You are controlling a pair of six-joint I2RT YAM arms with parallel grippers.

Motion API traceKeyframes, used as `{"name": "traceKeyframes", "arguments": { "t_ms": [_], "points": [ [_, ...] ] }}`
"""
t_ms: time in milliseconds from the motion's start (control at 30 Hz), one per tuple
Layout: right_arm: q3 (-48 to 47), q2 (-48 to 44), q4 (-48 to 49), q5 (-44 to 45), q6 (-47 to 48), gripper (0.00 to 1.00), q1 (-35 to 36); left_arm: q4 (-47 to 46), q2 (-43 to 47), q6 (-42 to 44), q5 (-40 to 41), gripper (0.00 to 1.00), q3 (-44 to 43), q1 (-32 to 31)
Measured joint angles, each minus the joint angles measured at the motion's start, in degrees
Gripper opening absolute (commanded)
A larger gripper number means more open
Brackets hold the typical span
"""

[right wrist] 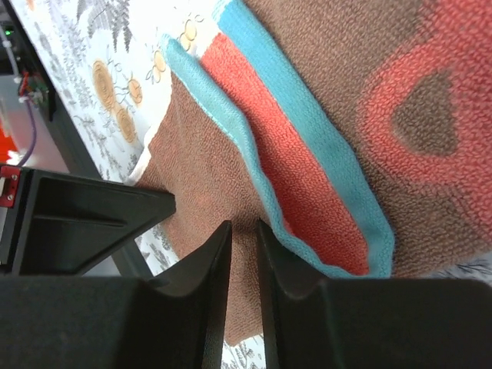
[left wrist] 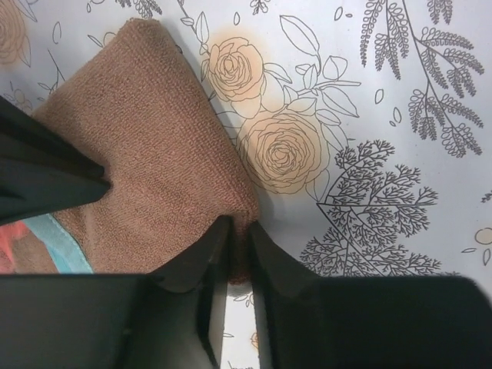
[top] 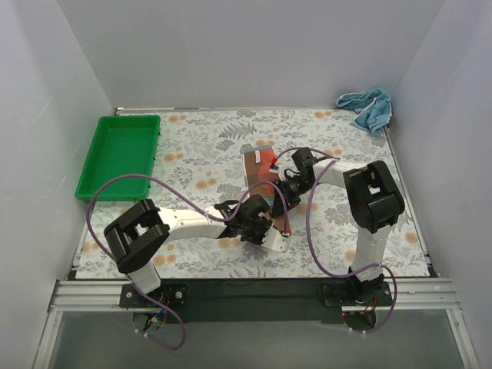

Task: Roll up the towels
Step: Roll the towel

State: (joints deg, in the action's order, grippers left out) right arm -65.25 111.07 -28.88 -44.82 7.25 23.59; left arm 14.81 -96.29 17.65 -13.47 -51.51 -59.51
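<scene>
From above: rust-brown towel spread near the middle of the floral surface, left gripper down at its near end, right gripper down at its right side, wrists close together; light blue towel bunched in the far right corner, well apart; green tray at far left. From the left wrist: fingers almost together, pinched on the very corner of the brown cloth, little of it between them. From the right wrist: fingers clamped on the brown edge just beside the teal-and-red band, with a fold lapping alongside. Not yet rolled, by the look of it; likely gripping for the first turn. Possible trouble from here: thin corner hold on the left slipping free under tension; uneven pull between the two sides skewing the roll into a cone; cloth dragging along the surface instead of turning over; close-set wrists knocking together mid-turn.
</scene>
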Motion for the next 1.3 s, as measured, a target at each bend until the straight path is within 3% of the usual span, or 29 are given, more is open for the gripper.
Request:
{"name": "traceKeyframes", "arguments": {
  "t_ms": [167, 333, 567, 1033, 1133, 1300],
  "points": [
    [3.37, -1.27, 1.9, -1.86, 0.02, 0.24, 0.35, 2.84, 1.6, -2.34, -1.73, 0.0, 0.0, 0.02],
    [4.87, -3.04, 0.57, -1.68, 0.33, 0.24, 2.34, 7.52, 5.09, -5.88, -5.88, 0.0, -0.28, 0.02],
    [-1.29, -3.19, -2.67, -1.03, 0.85, 0.25, -0.61, 12.15, 5.75, -10.27, -11.56, 0.0, -4.0, 1.49],
    [-1.33, 0.42, -3.1, 0.81, 4.0, 0.25, -1.07, 14.78, -1.36, -16.48, -21.44, 0.0, -12.57, 14.67],
    [-1.42, 0.42, -3.45, 0.31, 4.52, 0.3, -1.07, 14.64, -2.99, -17.35, -22.18, 0.0, -13.35, 15.96],
    [-2.58, 0.39, -5.33, -0.31, 4.9, 0.5, -0.96, 14.29, -6.1, -18.95, -23.26, 0.0, -14.51, 17.88]
  ]
}}
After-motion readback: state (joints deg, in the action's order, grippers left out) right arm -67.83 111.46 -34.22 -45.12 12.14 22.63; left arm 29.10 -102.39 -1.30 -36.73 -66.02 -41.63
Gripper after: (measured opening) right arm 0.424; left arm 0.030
